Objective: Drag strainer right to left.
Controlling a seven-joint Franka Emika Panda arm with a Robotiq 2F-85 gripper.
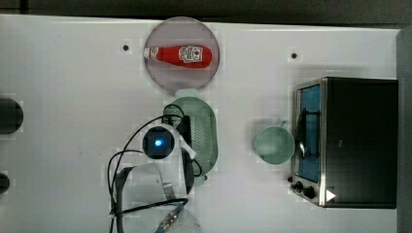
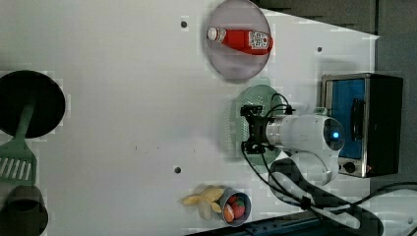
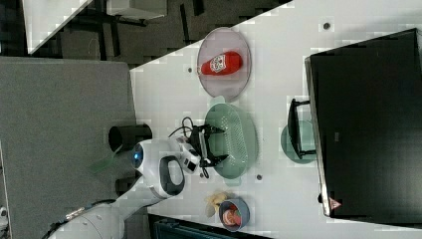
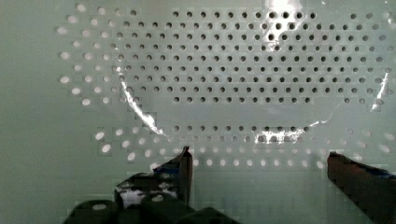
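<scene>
The strainer (image 1: 201,131), a pale mint-green oval colander with a dotted bottom, is sitting on the white surface (image 1: 73,97) near the middle of the top view, just below the round grey plate (image 1: 165,73) that is carrying a red ketchup bottle (image 1: 179,56) lying on its side. The Franka arm's pincer (image 3: 208,144) is hanging over the strainer's bowl with its two black fingers (image 4: 180,168) spread wide apart and gripping nothing; in the wrist view the perforated floor is lying between and beyond them. In the top view the arm's white wrist, with a blue light glowing on it, is covering the strainer's left edge. At the top view's right of the strainer, a smaller mint-green cup (image 1: 273,144) with a handle is standing apart from it, just beside a toaster oven (image 1: 350,141) with a blue-lit door. In the left view, a small bowl of toy food (image 2: 235,206) is resting near the surface's lower edge, and a green spatula (image 2: 18,152) is lying at the left view's left.
</scene>
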